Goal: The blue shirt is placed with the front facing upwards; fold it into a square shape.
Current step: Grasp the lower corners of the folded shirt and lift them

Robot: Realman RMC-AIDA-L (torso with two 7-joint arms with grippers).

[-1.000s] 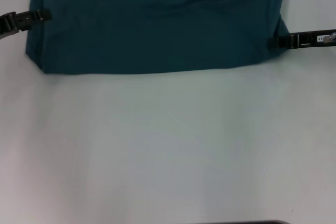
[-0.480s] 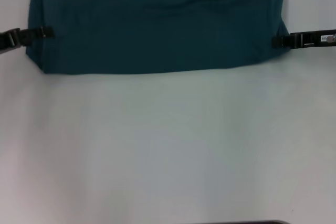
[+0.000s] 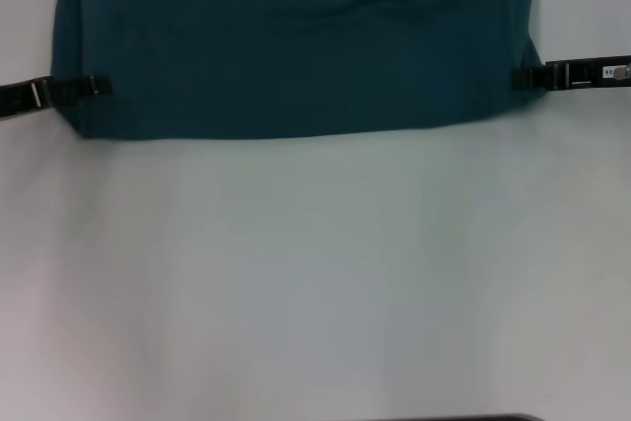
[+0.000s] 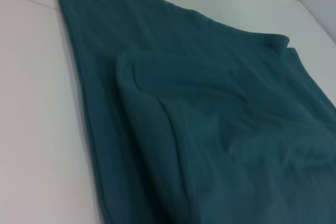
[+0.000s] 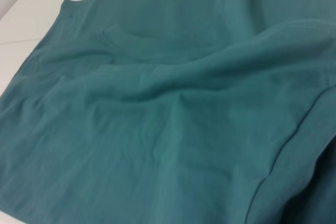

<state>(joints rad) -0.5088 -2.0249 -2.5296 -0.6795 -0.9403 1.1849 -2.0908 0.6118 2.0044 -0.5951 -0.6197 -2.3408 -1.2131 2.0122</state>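
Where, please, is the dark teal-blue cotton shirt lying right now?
In the head view, the dark teal-blue cotton shirt lies folded at the white table's far edge, between the left gripper and right gripper.

No readable text in any view.
The right gripper (image 3: 517,78) carries a small white label (image 3: 607,73) on its arm, but its marks are too small to read; the blue shirt (image 3: 296,41) shows only plain cloth, no lettering.
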